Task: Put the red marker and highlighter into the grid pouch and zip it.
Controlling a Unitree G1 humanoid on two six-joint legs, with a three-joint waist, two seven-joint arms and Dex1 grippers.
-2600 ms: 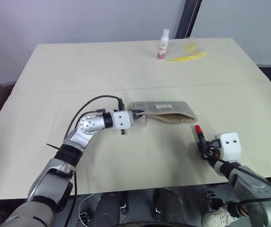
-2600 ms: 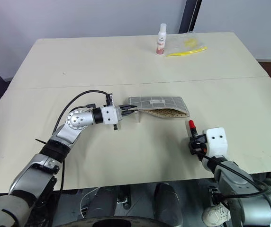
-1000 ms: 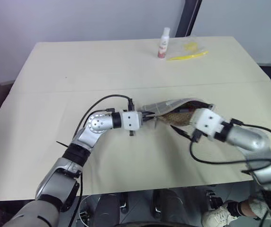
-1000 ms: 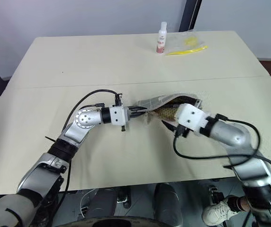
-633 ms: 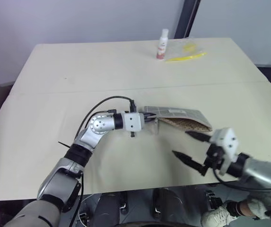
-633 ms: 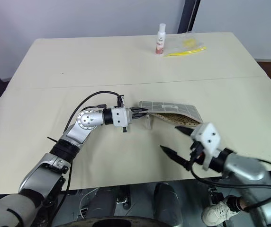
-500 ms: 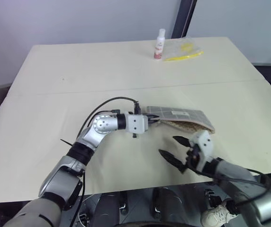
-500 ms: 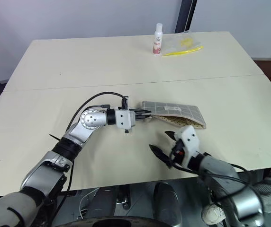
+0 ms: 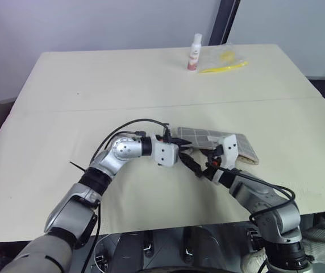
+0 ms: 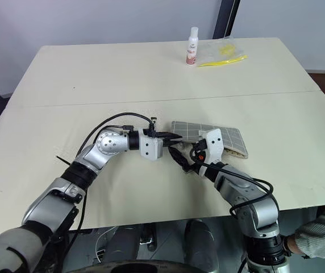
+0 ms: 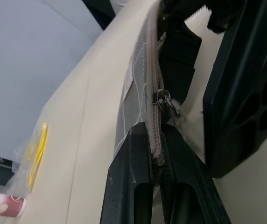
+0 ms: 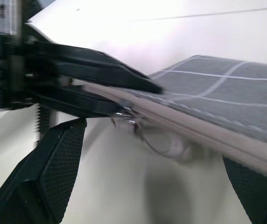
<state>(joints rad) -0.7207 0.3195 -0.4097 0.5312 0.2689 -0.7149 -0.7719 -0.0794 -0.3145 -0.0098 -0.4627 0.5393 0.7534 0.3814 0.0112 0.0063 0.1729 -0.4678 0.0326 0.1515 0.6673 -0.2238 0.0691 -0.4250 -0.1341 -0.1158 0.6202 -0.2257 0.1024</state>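
The grid pouch is held up off the table by its left end, grey with white lines and a small white label. My left gripper is shut on the pouch's left end, pinching the zipper edge. The metal zipper pull sits just past the left gripper's fingertips. My right gripper stands open at the same end, its jaws wide on either side of the pull, with nothing in them. The red marker and the highlighter are out of view.
At the table's far edge stand a white bottle and a clear plastic bag with thin yellow items. A person's grey sleeve shows at the near right corner. Bare tabletop surrounds the pouch.
My right gripper held the red marker, reached the pouch's mouth, drew back empty, and has now swung left and rolled up to the zipper pull. The pouch is flatter; the left grip holds.
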